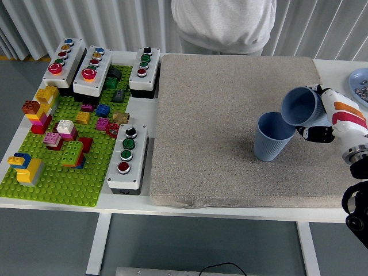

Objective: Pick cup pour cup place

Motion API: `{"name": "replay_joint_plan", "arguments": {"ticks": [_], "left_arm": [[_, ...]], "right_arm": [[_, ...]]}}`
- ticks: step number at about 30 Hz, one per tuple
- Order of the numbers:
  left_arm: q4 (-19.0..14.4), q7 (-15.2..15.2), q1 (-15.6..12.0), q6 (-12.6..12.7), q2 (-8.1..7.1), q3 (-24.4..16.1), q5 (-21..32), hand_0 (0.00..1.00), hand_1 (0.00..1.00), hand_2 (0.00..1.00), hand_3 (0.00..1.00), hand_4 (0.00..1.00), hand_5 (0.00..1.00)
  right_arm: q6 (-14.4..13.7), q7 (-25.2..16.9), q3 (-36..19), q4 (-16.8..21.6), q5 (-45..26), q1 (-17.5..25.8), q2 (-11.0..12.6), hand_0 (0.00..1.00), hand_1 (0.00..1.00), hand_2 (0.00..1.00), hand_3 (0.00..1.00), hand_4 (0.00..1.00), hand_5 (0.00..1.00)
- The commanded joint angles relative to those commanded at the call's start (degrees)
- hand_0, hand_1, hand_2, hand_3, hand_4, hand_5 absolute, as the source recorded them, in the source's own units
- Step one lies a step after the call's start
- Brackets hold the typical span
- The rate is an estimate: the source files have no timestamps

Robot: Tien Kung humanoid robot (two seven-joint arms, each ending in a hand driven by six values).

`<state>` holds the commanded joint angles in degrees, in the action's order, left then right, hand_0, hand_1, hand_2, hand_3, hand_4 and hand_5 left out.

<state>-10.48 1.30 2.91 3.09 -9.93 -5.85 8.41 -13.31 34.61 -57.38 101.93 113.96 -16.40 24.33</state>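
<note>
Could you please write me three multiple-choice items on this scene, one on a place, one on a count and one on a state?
1. Where does the upright blue cup stand?
A. on the grey mat
B. on the green brick baseplate
C. on the bare white table

2. How many push-button boxes lie left of the mat?
A. two
B. four
C. six

3. How is the cup in the right hand held?
A. upright, mouth up
B. tipped, mouth toward the upright cup
C. upside down on the mat

Answers:
1 A: the cup's base rests on the mat's right part.
2 B: three boxes stand at the far side and one near the front edge.
3 B: the held cup leans on its side, its rim above the other cup's rim.
</note>
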Motion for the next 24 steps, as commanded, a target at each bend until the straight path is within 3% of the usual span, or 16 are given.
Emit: {"name": "replay_joint_plan", "arguments": {"ticks": [24], "left_arm": [[0.04,-0.23,0.27,0.01,0.02,0.30,0.41,0.737,0.734,0.803,0.671,0.522,0.913]], "right_arm": [[0.26,0.21,-0.52,0.00,0.03,-0.56,0.53,0.801,0.684,0.586,0.689,0.759,0.171]]}}
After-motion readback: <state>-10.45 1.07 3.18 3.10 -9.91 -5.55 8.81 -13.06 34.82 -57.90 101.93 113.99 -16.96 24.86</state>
